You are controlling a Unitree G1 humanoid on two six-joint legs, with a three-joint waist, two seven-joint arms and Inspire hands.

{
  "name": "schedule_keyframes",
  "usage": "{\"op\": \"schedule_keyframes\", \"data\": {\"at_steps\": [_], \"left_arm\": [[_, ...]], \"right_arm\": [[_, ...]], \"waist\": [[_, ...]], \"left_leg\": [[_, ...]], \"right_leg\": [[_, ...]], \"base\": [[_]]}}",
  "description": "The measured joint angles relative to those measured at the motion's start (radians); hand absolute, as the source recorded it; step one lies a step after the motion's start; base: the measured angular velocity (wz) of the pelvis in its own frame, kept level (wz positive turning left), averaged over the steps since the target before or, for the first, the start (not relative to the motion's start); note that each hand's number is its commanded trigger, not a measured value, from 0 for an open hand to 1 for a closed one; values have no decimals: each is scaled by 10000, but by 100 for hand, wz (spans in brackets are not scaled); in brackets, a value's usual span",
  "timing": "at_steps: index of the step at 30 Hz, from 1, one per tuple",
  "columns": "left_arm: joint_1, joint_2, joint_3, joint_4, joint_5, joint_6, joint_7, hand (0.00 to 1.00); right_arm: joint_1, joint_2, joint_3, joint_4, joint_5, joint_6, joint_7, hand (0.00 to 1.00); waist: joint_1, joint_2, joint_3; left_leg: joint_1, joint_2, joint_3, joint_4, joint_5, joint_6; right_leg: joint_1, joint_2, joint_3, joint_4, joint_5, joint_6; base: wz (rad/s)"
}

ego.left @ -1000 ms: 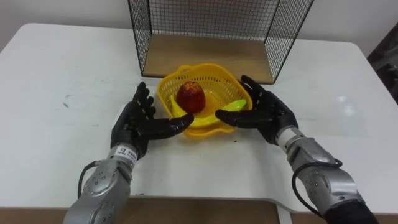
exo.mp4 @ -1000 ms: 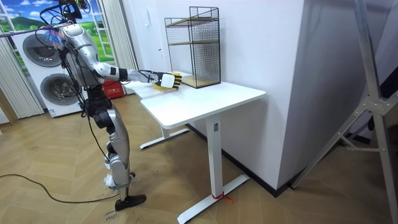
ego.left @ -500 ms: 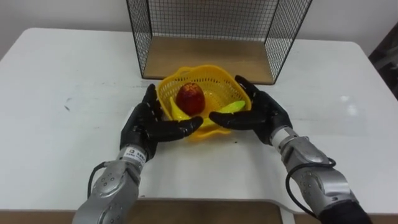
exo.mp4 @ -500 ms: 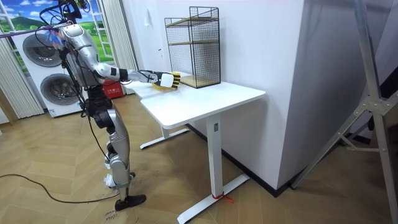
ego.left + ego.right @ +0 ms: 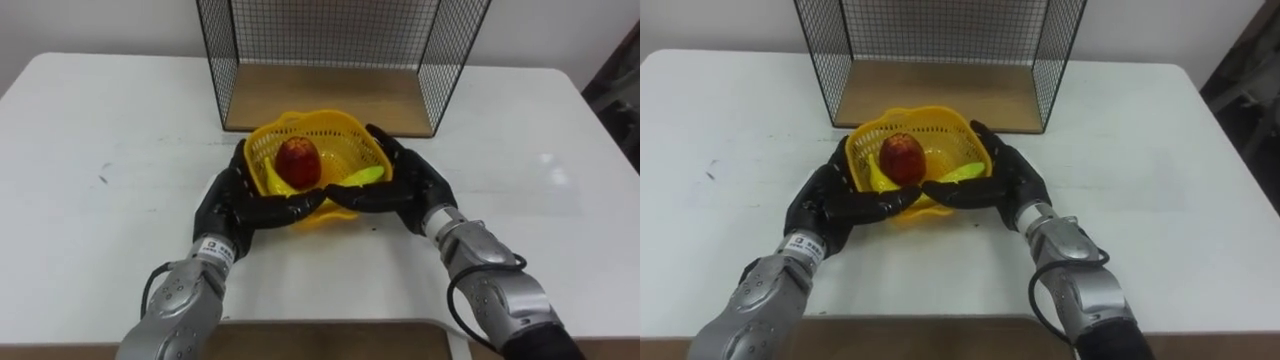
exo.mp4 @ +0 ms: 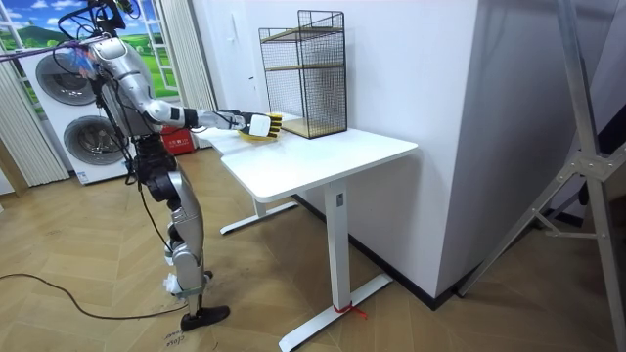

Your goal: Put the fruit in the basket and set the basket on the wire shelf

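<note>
"While the robot stood at the end of the white table (image 5: 100, 120), what lay around it?"

"Two stacked washing machines (image 6: 68, 108) stood behind it, on the room view's left, on a wood-patterned floor. Both arms reached out over the smooth tabletop."

"And what blocked the way ahead?"

"The wire shelf (image 5: 225, 60) sat at the far edge. It was a black box of fine square mesh, open toward the robot, with a flat wooden board (image 5: 330, 100) as its bottom level. Its side walls framed the opening."

"Where was the basket?"

"The yellow basket (image 5: 345, 140) was just in front of that board, outside the mesh. It was plastic lattice, roughly square, with a wavy rim. I couldn't tell whether it rested on the table or was raised off it."

"What about the hands?"

"They were black and glossy. The left hand (image 5: 235, 200) was pressed to the basket's left wall and the right hand (image 5: 415, 185) to its right wall. Both had their fingers nearly straight and spread up along the lattice. The thumbs reached across the near side, tips almost meeting. It was a flat clamp between the palms, not a clenched grasp."

"And the fruit?"

"All of it was inside the basket. A shiny rounded red fruit (image 5: 297, 160) sat left of centre, with a curved banana (image 5: 275, 180) against it. A yellow-green fruit (image 5: 360, 177) lay at the near right, partly hidden by the right thumb. A small dark scuff (image 5: 103, 179) marked the table well to the left."
</note>
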Motion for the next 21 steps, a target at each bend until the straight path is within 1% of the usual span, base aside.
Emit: {"op": "schedule_keyframes", "data": {"at_steps": [5,8,12,17,19,20,21], "left_arm": [[-3,0,26,-2,18,-29,25,0],[-5,3,38,-2,20,-129,126,0],[-9,4,16,-3,25,-136,170,0],[-22,-6,-16,-4,28,-144,170,0],[-35,-6,-58,-4,22,-147,170,0],[-53,-4,-89,-2,23,-146,170,0],[-56,20,-136,-3,20,-147,170,0]], "right_arm": [[225,5,90,-733,134,-18,-238,0],[227,35,125,-778,134,-109,-304,0],[284,28,155,-859,132,-109,-421,0],[680,-4,158,-1549,135,-156,-627,0],[791,-70,167,-1763,134,-172,-664,0],[953,-132,179,-2009,134,-201,-715,0],[1132,-179,228,-2251,134,-201,-761,0]], "waist": [[-80,1,-1],[-188,1,-1],[-312,6,0],[-457,23,-2],[-456,62,-22],[-451,88,-15],[-444,116,-34]], "left_leg": [[59,2,107,-76,0,0],[119,1,181,-72,0,0],[128,2,215,-90,0,0],[122,3,246,-70,0,0],[27,7,268,-59,0,0],[5,10,269,-62,0,0],[13,22,276,-65,-1,-1]], "right_leg": [[-6,20,138,7,0,0],[-7,19,214,4,0,0],[-8,21,255,6,0,0],[-19,22,282,15,1,-1],[-118,24,298,35,9,-10],[-142,27,292,33,14,-16],[-141,36,293,39,15,-16]], "base": [[-6],[-7],[-2],[0],[0],[0],[0]]}}
